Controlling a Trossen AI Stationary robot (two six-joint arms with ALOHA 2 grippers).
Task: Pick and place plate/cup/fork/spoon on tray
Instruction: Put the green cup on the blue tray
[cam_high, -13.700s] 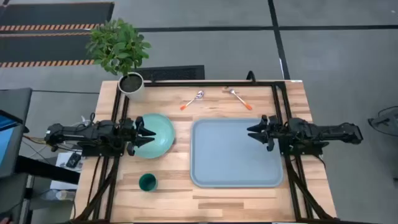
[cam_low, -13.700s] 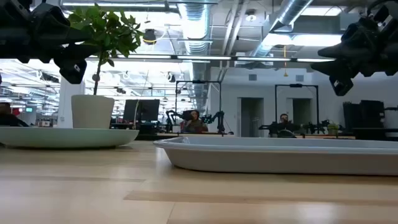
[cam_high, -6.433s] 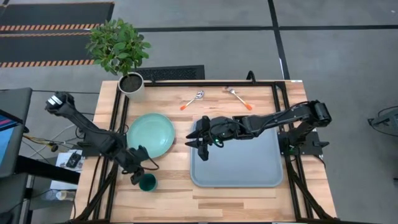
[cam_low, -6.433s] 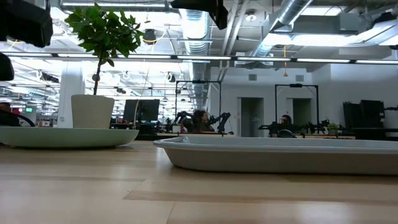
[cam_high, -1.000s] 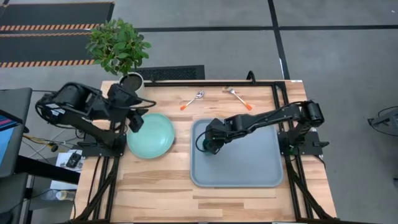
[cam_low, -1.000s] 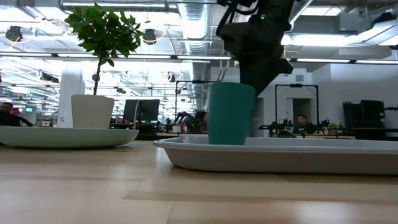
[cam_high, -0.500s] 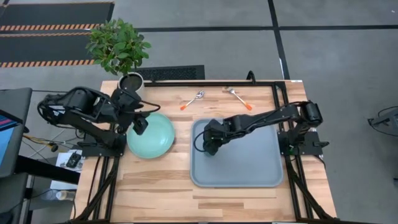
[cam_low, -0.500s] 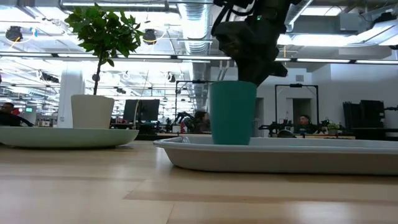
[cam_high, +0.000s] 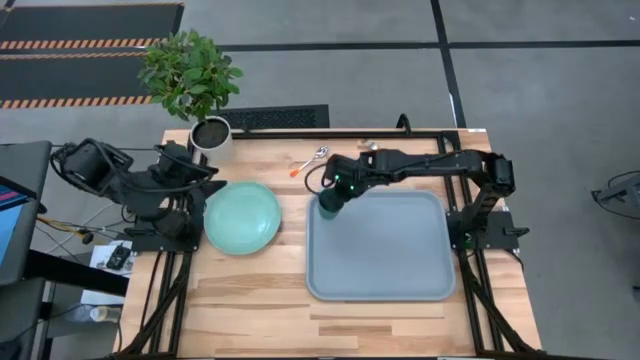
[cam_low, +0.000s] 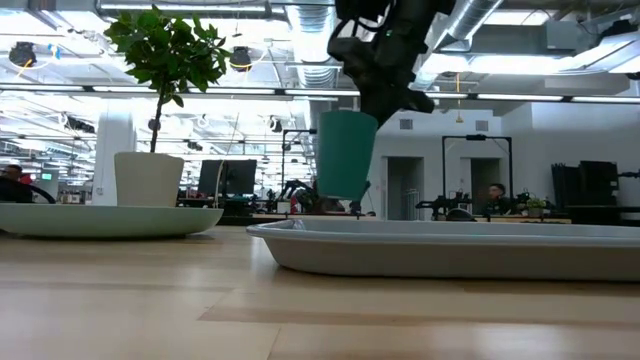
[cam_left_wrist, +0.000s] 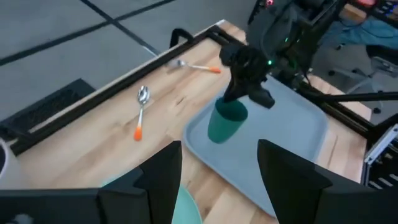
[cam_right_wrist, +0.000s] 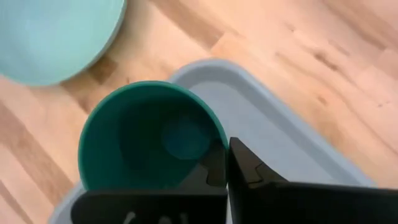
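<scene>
The dark-green cup (cam_high: 327, 206) hangs tilted over the far left corner of the blue-grey tray (cam_high: 400, 262), clear of it in the low view (cam_low: 345, 155). My right gripper (cam_high: 334, 192) is shut on the cup. The mint-green plate (cam_high: 243, 217) lies on the table left of the tray. The orange-handled spoon (cam_high: 309, 161) and the fork (cam_left_wrist: 198, 65) lie near the far edge. My left gripper (cam_left_wrist: 219, 149) stands open by the plate's far left side, holding nothing. My right gripper pinches the cup's rim (cam_right_wrist: 219, 144) on one side, one finger (cam_right_wrist: 208, 173) inside the cup and the other (cam_right_wrist: 252, 171) outside. The fingers come from above, slanting down. The cup hangs below them, lifted clear of the tray and tilted, its mouth still upward.
A potted plant in a white pot (cam_high: 211, 134) stands at the far left corner, close to my left arm. Black frame rails (cam_high: 450, 160) run along the table's sides and far edge. Most of the tray's floor (cam_left_wrist: 298, 118) is bare.
My right gripper has lifted the cup off the tray floor and carried it toward the tray's far left corner; the cup, upright before, now hangs tilted. My left gripper has drawn back from above the plate toward the table's left edge.
</scene>
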